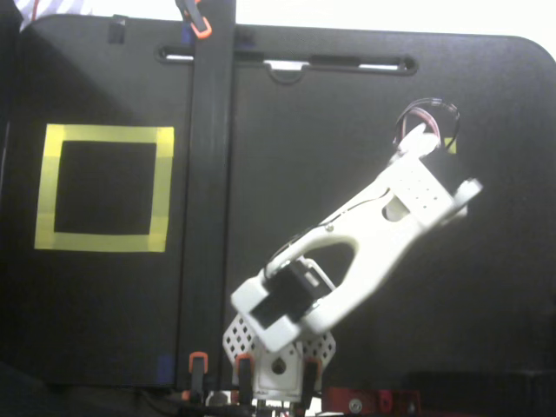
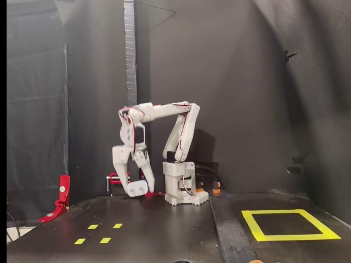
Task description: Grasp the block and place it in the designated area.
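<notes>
1. The block (image 2: 141,188) is small and looks like hard, smooth plastic. I judge it light and stiff, not fragile, but slick enough to twist in a loose pinch.
2. The best hold is probably across its broad flat sides, mid-body, away from the thin prongs. The prongs cannot be made out here.
3. In the side fixed view the hand (image 2: 137,190) hangs clear of the bench (image 2: 164,235), fingers drawn close together at the tips around a small lump. I take that lump to be the block, though its colour barely shows.
4. In the top fixed view the arm's wrist hides the hand, so that view cannot confirm the grip.
5. No block lies on the bench in either view.
6. The designated area (image 2: 288,238) is empty and well apart from the hand, on the other side of the arm's base.
</notes>
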You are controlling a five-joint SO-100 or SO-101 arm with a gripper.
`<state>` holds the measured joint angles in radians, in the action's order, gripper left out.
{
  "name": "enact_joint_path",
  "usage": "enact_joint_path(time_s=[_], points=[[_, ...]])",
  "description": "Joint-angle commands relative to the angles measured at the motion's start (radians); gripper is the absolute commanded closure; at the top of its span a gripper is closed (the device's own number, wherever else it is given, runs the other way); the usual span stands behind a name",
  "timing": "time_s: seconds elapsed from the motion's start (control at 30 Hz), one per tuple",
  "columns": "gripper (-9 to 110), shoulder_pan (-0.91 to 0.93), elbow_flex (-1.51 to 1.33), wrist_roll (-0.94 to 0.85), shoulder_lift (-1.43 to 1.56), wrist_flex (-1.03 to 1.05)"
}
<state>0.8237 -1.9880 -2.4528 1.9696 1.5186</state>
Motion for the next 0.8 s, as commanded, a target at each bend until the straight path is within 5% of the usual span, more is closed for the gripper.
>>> enact_joint_path(time_s=[0.0,0.77], points=[[79,-0.008,0.135,0.008,-0.014,0.080],[79,-0.146,0.264,0.161,-0.069,0.137]])
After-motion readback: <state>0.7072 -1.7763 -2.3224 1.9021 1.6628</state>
